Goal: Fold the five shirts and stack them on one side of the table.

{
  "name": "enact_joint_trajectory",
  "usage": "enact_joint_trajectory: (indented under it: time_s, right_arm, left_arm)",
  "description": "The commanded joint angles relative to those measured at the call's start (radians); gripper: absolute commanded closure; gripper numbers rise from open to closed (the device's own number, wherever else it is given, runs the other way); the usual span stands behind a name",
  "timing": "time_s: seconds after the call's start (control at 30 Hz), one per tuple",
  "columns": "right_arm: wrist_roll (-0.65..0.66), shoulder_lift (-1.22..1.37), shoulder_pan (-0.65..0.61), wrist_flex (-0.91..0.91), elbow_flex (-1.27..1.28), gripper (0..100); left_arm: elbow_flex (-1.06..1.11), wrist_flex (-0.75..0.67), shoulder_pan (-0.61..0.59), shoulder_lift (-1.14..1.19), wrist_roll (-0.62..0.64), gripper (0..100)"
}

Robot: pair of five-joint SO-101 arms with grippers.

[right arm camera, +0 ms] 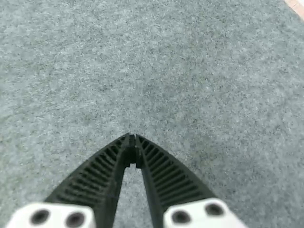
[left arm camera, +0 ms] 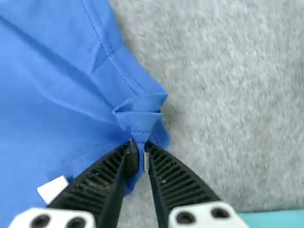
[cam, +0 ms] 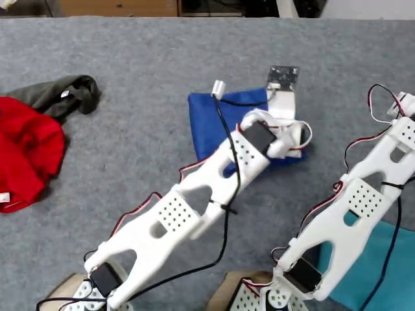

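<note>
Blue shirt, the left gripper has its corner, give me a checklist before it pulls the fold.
1. Left gripper shut on blue shirt corner: ok.
2. Only one layer pinched: cannot tell.
3. Cloth smooth at the pinch: not ok, bunched.
4. Right gripper free, shut over bare table: ok.
5. Red shirt and dark shirt lie apart from it: ok.

blue shirt [cam: 211,123]: we see its near part covered by the left arm [cam: 175,214] | teal shirt [cam: 363,278]: cut by the high view's lower and right edges, partly under the right arm [cam: 363,197] | red shirt [cam: 26,155]: cut by the left edge | dark shirt [cam: 61,94]: we cannot tell how far it runs under the red one
</note>
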Motion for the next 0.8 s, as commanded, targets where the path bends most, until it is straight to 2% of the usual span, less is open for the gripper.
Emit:
enact_joint_trajectory:
  time_s: [0.0, 0.17, 0.3, 0.4, 0.6, 0.77]
  right_arm:
    - [-0.005, -0.028, 0.008, -0.023, -0.039, 99.4]
    - [-0.005, -0.028, 0.01, -0.023, -0.039, 99.4]
    - [-0.005, -0.028, 0.01, -0.023, -0.039, 99.4]
    - [-0.005, -0.028, 0.01, -0.023, -0.039, 99.4]
    - [-0.005, -0.028, 0.008, -0.023, -0.039, 99.4]
    - [-0.005, -0.028, 0.007, -0.023, -0.039, 99.4]
  left_arm:
    - [-0.029, 0.028, 0.046, -0.018, 0.009, 96]
    - [-0.031, 0.026, 0.051, -0.018, 0.009, 96]
    - [-0.031, 0.032, 0.037, -0.025, 0.012, 84]
    - [-0.032, 0.032, 0.023, -0.027, 0.074, 78]
    - [-0.054, 0.034, -0.02, -0.033, 0.084, 79]
    - [-0.021, 0.0, -0.193, -0.079, 0.081, 87]
